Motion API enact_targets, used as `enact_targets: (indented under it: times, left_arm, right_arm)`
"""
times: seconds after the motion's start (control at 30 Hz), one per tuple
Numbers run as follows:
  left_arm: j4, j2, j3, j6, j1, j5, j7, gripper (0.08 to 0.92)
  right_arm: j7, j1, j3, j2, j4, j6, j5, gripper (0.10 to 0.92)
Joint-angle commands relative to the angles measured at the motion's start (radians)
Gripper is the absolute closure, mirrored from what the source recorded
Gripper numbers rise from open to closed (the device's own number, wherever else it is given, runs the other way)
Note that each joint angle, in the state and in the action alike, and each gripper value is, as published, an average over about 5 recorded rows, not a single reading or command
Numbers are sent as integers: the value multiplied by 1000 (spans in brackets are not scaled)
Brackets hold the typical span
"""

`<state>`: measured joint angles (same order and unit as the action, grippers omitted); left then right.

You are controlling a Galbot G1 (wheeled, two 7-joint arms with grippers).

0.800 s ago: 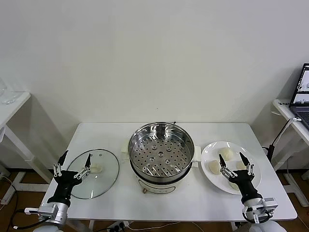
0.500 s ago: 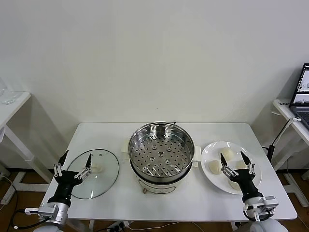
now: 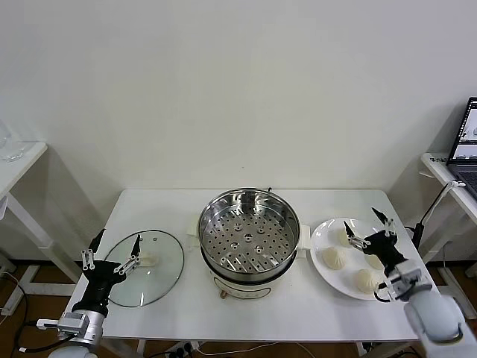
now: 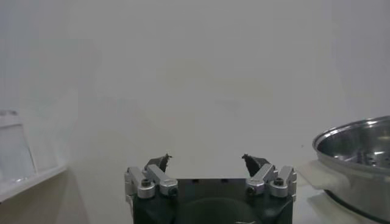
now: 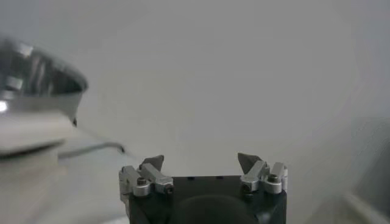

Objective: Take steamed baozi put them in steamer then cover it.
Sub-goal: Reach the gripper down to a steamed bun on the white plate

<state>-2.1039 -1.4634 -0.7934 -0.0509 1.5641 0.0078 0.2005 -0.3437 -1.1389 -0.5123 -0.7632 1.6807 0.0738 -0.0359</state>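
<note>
My right gripper [image 3: 370, 227], jaws spread and empty, hangs over the white plate [image 3: 322, 242] at 3 o'clock of the steamer [image 3: 248, 235], nearest the steamed baozi [image 3: 332, 258], pale, round, no long axis, just toward 8 o'clock; left gripper [image 3: 113, 252], spread, idles over the cover [image 3: 160, 257].

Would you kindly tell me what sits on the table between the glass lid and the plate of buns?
In the head view, the steamer stands between the cover and the white plate.
</note>
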Motion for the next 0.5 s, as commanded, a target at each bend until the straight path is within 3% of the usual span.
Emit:
enact_targets:
  times: [0.03, 0.23, 0.5]
  left_arm:
    - [-15, 2, 1, -1, 1, 0, -1, 177]
    - [-15, -2, 2, -2, 0, 0, -4, 177]
    - [-10, -10, 5, -2, -1, 1, -6, 177]
  right_arm:
    - [-490, 485, 416, 338, -244, 90, -224, 203]
    - [-796, 867, 789, 320, -411, 19, -298, 203]
    - [-905, 1120, 1050, 194, -573, -31, -327, 203]
